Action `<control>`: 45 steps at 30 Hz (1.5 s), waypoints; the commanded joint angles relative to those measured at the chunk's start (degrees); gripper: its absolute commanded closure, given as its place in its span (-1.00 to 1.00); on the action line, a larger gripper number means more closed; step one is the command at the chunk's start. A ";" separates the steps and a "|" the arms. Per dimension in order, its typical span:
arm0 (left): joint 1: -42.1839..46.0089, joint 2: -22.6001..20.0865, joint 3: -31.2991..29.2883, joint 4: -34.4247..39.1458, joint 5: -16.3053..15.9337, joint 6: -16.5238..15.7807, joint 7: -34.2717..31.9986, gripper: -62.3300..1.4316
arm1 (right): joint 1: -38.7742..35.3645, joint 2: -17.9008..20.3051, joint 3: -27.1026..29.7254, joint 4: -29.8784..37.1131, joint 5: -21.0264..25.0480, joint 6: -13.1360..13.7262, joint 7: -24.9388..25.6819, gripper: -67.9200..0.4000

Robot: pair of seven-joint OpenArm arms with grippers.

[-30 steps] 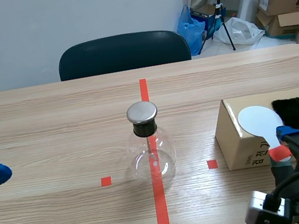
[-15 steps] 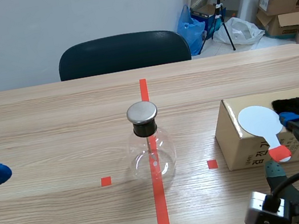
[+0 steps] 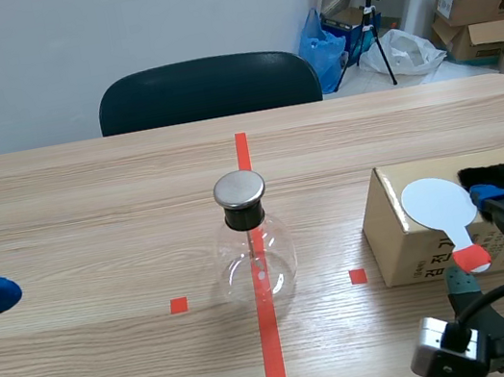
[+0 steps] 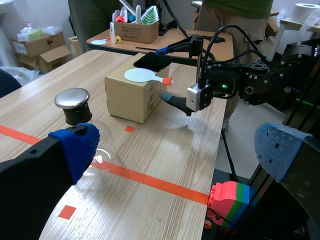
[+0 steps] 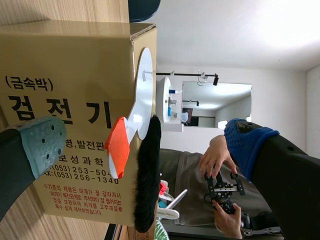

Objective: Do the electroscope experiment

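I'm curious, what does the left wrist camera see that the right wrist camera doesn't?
Only the left wrist view shows the glass flask with its metal cap and the orange-red tape line. Only the right wrist view shows a person's hands in the background. Both show the cardboard box, the white paddle and the black fur pad on it.

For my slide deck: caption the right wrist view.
Open right gripper brackets the orange-handled white paddle, beside black fur on the cardboard box.
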 commanded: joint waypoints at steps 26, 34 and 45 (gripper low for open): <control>-0.31 0.13 0.42 0.66 -0.39 1.42 -1.03 -1.00 | 0.39 0.44 0.07 0.33 0.39 1.07 -1.75 -1.00; -0.31 0.13 0.42 0.66 -0.39 1.42 -1.03 -1.00 | 0.39 0.44 0.07 0.33 0.39 0.85 -1.75 -1.00; -0.31 0.13 0.42 0.66 -0.39 1.42 -1.03 -1.00 | 0.39 0.44 0.07 0.33 -0.28 0.85 -1.75 -1.00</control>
